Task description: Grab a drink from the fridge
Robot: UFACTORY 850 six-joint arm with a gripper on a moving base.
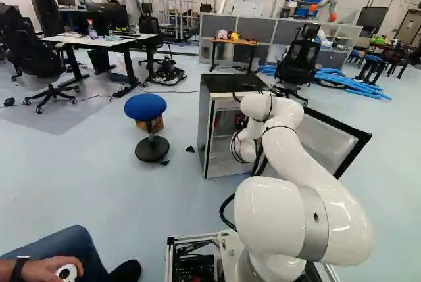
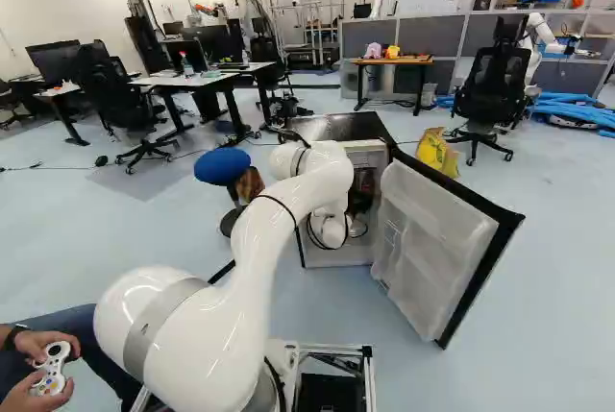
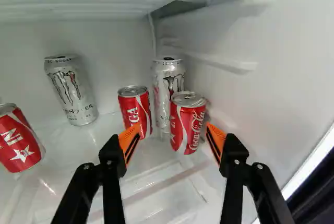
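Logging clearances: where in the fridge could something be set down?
Shelf lies bare in the span of the open gripper, and between the lone red can and the paired red cans. Crowded: that pair, close to a silver can.

The shelf (image 3: pixel 156 182) lies open up to the nearest red can (image 3: pixel 187 127); a silver can (image 3: pixel 163 91) blocks behind it.

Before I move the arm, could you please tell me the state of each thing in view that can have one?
Fridge: open.
Door: swung wide.
Hand: open, holding nothing.
Red cans: standing inside; sealed or not, I cannot tell.
Silver cans: the same.
Stool: upright.
Controller: held by a person.
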